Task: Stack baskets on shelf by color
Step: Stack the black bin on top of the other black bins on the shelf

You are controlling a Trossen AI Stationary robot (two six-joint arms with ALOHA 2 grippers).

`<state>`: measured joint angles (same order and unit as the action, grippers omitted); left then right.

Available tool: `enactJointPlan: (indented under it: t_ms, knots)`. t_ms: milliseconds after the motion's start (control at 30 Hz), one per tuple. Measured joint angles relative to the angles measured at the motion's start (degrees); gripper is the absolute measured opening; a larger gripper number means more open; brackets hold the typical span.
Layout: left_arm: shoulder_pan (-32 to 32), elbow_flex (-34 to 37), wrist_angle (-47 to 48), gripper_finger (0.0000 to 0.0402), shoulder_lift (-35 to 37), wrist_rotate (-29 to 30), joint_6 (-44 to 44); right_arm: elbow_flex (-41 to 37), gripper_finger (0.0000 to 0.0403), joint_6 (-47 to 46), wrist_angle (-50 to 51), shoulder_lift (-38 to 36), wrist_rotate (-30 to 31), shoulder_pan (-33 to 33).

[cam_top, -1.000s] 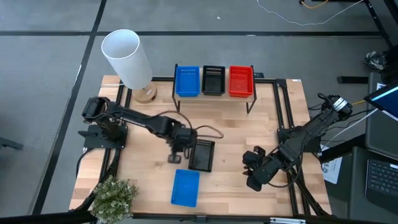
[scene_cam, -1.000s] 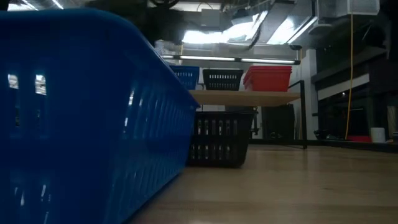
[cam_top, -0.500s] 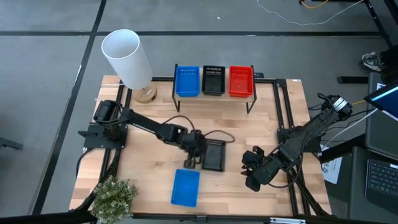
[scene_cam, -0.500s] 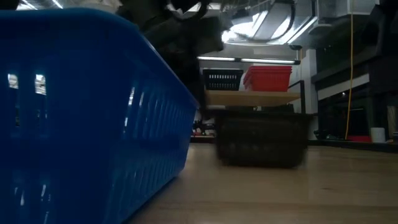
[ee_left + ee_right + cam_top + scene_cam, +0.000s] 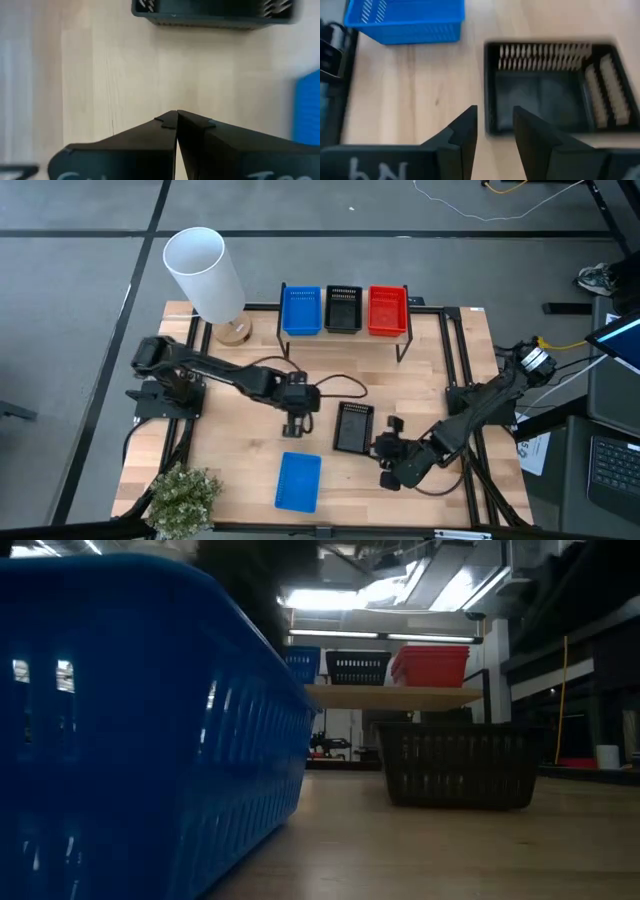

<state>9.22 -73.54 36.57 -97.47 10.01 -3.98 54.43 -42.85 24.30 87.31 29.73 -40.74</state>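
A black basket [image 5: 352, 428] stands by its bottom on the table's middle, also seen in the low view [image 5: 460, 765]. A blue basket [image 5: 298, 481] lies nearer the near edge. On the shelf [image 5: 402, 338] sit a blue [image 5: 302, 311], a black [image 5: 344, 309] and a red basket [image 5: 388, 311]. My left gripper [image 5: 300, 426] is shut, just left of the black basket and apart from it [image 5: 176, 114]. My right gripper [image 5: 382, 451] is open at the basket's near right corner; in its wrist view the fingers [image 5: 495, 117] stand either side of one basket wall [image 5: 489, 107], above it.
A white cylinder [image 5: 204, 274] on a wooden base stands at the far left corner, and a plant [image 5: 182, 494] at the near left corner. Black rails [image 5: 457, 360] run along the table's right side. Bare wood lies between the shelf and the black basket.
My left gripper pushed the black basket toward the table's right; it slid a short way and stayed upright. The left gripper then drew back toward the left, clear of it. My right gripper moved toward the table's left, up to the basket's near right corner.
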Motion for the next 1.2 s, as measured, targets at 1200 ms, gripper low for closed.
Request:
enactJointPlan:
  t_ms: [1200]
  knots:
    - [9.6, 8.7, 29.3, 0.0000, 31.4, 19.5, -19.3, 6.1, 0.0002, 4.9, -4.2, 14.6, -10.1, 7.2]
